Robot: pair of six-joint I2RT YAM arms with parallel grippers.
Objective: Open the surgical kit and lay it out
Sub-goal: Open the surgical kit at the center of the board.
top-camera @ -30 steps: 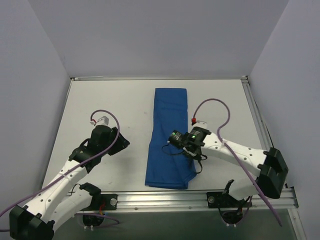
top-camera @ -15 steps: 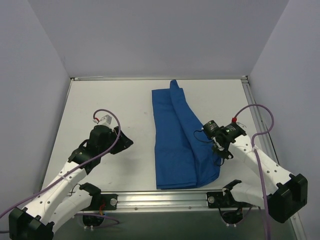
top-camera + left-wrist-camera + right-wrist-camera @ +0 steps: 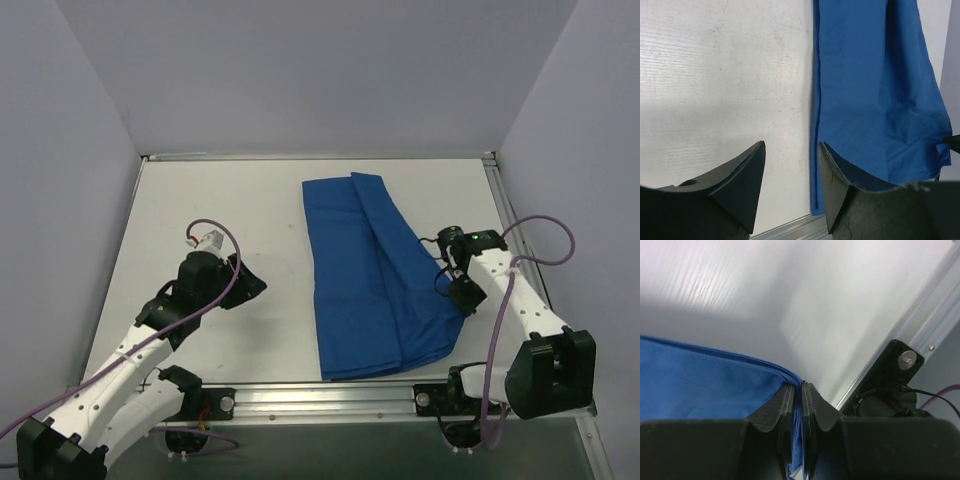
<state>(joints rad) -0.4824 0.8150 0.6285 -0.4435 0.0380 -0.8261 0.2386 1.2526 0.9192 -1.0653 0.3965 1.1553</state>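
The surgical kit's royal-blue cloth wrap (image 3: pixel 375 275) lies as a long, partly unfolded sheet down the middle of the table. My right gripper (image 3: pixel 452 290) is shut on the cloth's right edge, with folded layers pinched between its jaws in the right wrist view (image 3: pixel 801 390). My left gripper (image 3: pixel 250 287) is open and empty, left of the cloth; in the left wrist view (image 3: pixel 790 165) the cloth's left edge (image 3: pixel 816 125) runs just beside its right finger. No tray or instruments show.
A metal rail (image 3: pixel 330 398) runs along the table's near edge, and a raised rim (image 3: pixel 515 235) along the right side close to my right gripper. Grey walls enclose the table at the left, back and right.
My right gripper has moved right, pulling the cloth's edge with it, so the narrow folded strip has spread wider to the right. The left arm has barely moved.
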